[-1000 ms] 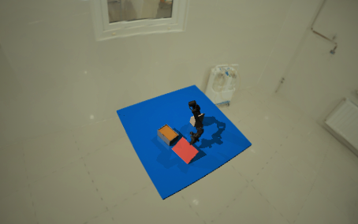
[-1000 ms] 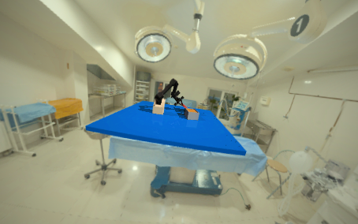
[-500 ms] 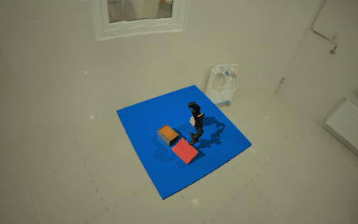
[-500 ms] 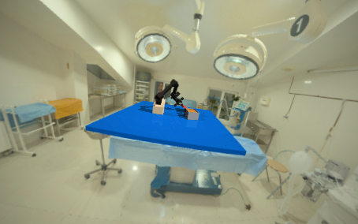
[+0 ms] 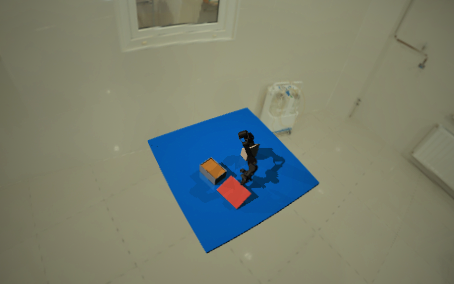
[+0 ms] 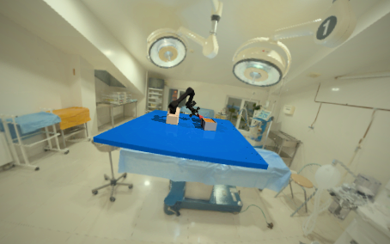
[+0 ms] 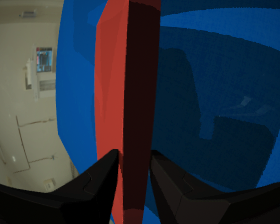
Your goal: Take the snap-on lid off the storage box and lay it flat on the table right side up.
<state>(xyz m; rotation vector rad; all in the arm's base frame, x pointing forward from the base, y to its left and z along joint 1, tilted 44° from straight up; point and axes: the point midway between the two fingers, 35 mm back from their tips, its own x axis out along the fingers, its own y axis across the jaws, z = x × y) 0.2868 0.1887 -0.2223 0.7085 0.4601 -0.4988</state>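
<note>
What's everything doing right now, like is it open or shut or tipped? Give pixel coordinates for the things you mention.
Storage box (image 5: 212,170) (image 6: 210,125): open, lid off, upright on the blue table top.
Red lid (image 5: 233,192) (image 7: 111,90): off the box, tilted, held at its edge.
Gripper (image 5: 245,181) (image 6: 199,115) (image 7: 134,155): fingers closed on the lid.

Tiled floor (image 5: 75,225), pale walls (image 5: 65,90) (image 6: 26,56), surgical lamps (image 6: 167,51)

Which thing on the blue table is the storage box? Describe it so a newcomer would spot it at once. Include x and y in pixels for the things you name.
Find the big blue table top (image 5: 185,200) (image 6: 172,143), then the black arm standing on it. Near the arm is the storage box (image 5: 205,174) (image 6: 210,127), grey-sided with an orange inside. Unlike the flat red lid (image 5: 233,192) (image 7: 110,100) beside it, it has upright walls.
</note>
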